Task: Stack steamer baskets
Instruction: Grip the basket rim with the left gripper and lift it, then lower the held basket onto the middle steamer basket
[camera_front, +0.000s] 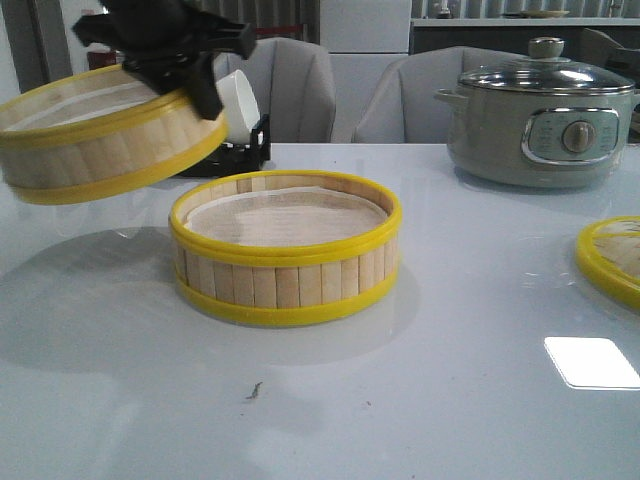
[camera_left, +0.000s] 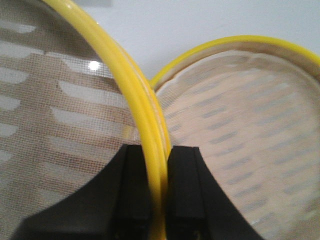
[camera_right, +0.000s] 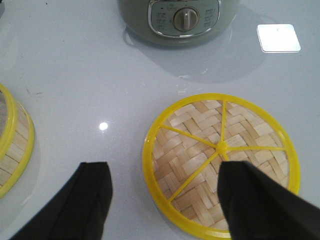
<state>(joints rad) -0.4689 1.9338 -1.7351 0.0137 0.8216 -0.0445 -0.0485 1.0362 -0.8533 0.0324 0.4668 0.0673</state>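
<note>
One steamer basket (camera_front: 95, 140) hangs tilted in the air at the left, with my left gripper (camera_front: 203, 98) shut on its yellow rim. In the left wrist view the black fingers (camera_left: 182, 190) pinch that rim (camera_left: 145, 115) from both sides, at the left gripper (camera_left: 160, 167). A second steamer basket (camera_front: 285, 250) stands on the table just right of and below the held one, its white liner showing (camera_left: 245, 130). The woven lid (camera_front: 612, 255) lies flat at the right edge. My right gripper (camera_right: 165, 172) hovers open over the lid's near rim (camera_right: 200, 145), holding nothing.
A grey-green electric pot (camera_front: 545, 115) with a glass lid stands at the back right, also in the right wrist view as the pot (camera_right: 175, 20). White bowls in a black rack (camera_front: 240, 115) sit behind the baskets. The table basket's edge (camera_right: 12, 145) shows in the right wrist view.
</note>
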